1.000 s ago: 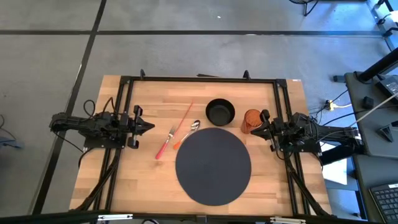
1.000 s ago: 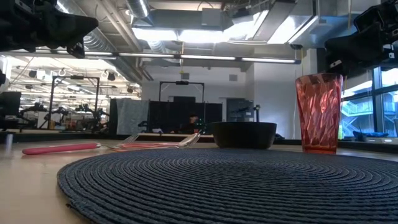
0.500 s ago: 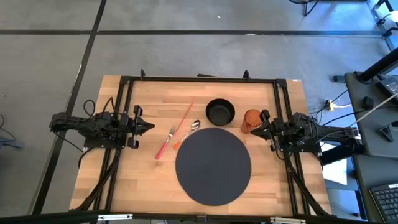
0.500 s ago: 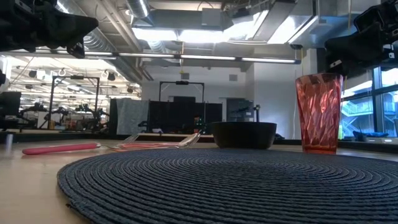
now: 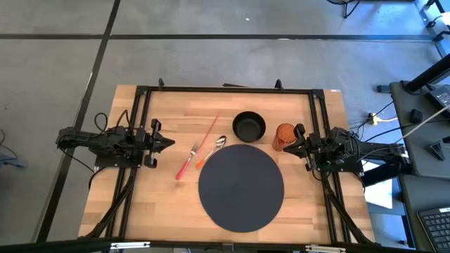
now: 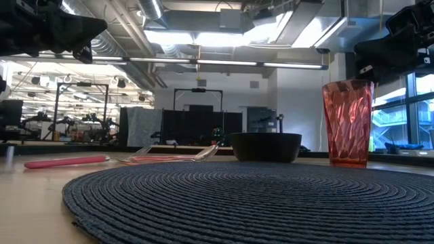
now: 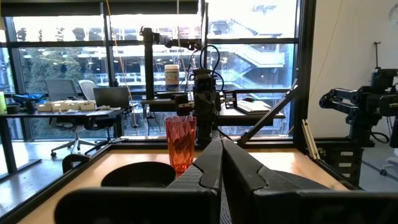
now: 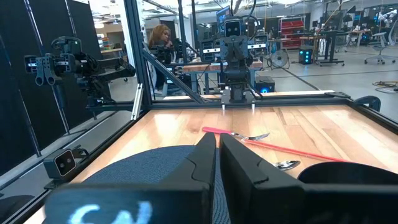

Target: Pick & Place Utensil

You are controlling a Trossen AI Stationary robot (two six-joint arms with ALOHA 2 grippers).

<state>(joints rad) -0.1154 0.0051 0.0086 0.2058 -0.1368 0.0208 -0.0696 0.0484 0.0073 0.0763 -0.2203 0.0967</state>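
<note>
A pink-handled fork (image 5: 187, 160) and an orange-handled spoon (image 5: 209, 152) lie flat on the wooden table, left of a round dark woven placemat (image 5: 241, 186). A black bowl (image 5: 248, 126) and a red tumbler (image 5: 285, 136) stand beyond the mat. My left gripper (image 5: 171, 143) hovers shut near the table's left side, above the wood. My right gripper (image 5: 287, 147) hovers shut at the right side, beside the tumbler. In the right wrist view the fork (image 8: 239, 134) and spoon (image 8: 292, 163) lie ahead of the shut fingers.
A thin orange stick (image 5: 208, 132) lies on the wood between fork and bowl. A black metal frame (image 5: 225, 89) runs round the table edges. A person (image 8: 163, 38) shows in the room beyond the table. Bare wood lies left of the mat and along the near edge.
</note>
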